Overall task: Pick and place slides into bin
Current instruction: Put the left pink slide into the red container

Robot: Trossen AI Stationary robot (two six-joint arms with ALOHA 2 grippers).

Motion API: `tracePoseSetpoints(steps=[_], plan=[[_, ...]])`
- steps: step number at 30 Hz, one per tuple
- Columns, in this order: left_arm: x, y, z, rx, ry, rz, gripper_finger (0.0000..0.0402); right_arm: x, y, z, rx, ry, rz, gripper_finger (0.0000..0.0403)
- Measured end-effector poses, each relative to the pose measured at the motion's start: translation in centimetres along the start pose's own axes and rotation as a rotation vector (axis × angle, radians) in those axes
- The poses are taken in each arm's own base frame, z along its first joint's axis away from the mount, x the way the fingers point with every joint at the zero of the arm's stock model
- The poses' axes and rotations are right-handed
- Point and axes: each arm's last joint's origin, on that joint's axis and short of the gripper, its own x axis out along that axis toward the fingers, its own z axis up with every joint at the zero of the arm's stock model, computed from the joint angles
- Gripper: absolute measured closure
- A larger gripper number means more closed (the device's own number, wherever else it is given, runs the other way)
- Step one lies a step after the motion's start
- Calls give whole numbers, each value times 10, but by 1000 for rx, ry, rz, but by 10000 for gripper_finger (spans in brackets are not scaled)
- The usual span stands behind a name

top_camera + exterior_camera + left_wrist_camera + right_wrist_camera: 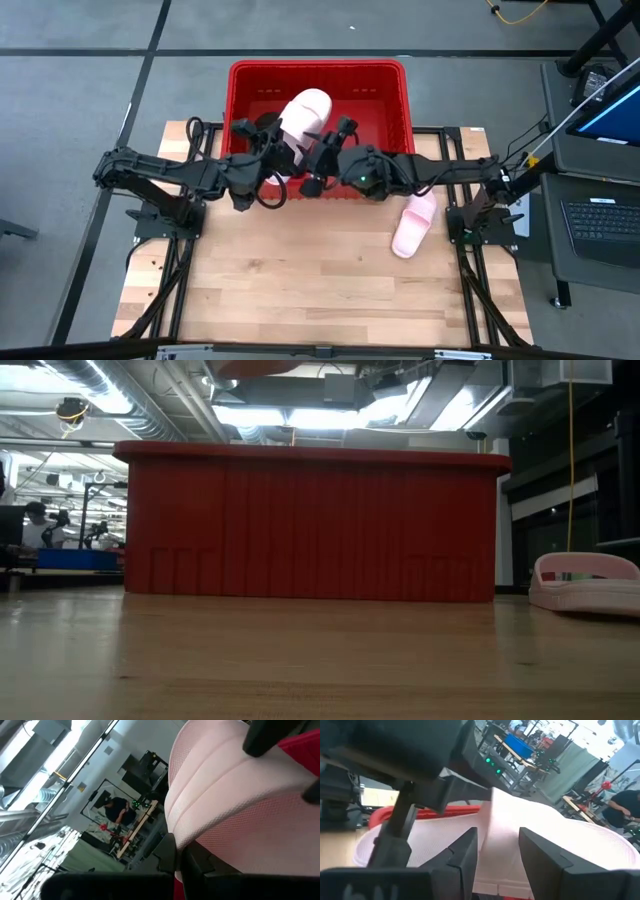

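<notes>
Currently, the red bin (318, 72) stands at the far edge of the wooden table (300, 290), and both arms meet over its near wall. A pale pink slide (303, 118) is held above the bin interior, tilted, with its toe end over the basket and its heel end toward the near wall. The left gripper (272, 150) is clenched on this slide at the side nearer the bin's left wall; in the left wrist view the slide's ridged strap and part of its footbed fill the right half of the picture, with the dark fingers (172, 855) pinched on its edge. The right gripper (330, 148) sits just beside the same slide on the other side; the right wrist view shows its two dark fingers (467, 852) parted, with an edge of the slide in the gap between them, so this gripper is released rather than clamped. Dark shapes lie on the bin floor beneath the raised slide, but what they are cannot be told. A second pale pink slide (414, 224) lies on the table outside the bin, near the bin's right front corner; the low view shows it resting flat beside the bin's right end.
</notes>
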Motion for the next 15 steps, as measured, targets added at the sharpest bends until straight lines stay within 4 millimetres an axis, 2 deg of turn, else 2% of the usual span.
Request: tracePoseSetpoints(steps=[7,15], plan=[[0,0,1,-22,-9,-6,398,11,-4,-5,-10,20,-17,258],[8,5,2,-24,-9,8,398,10,-3,-2,-15,-2,-27,258]])
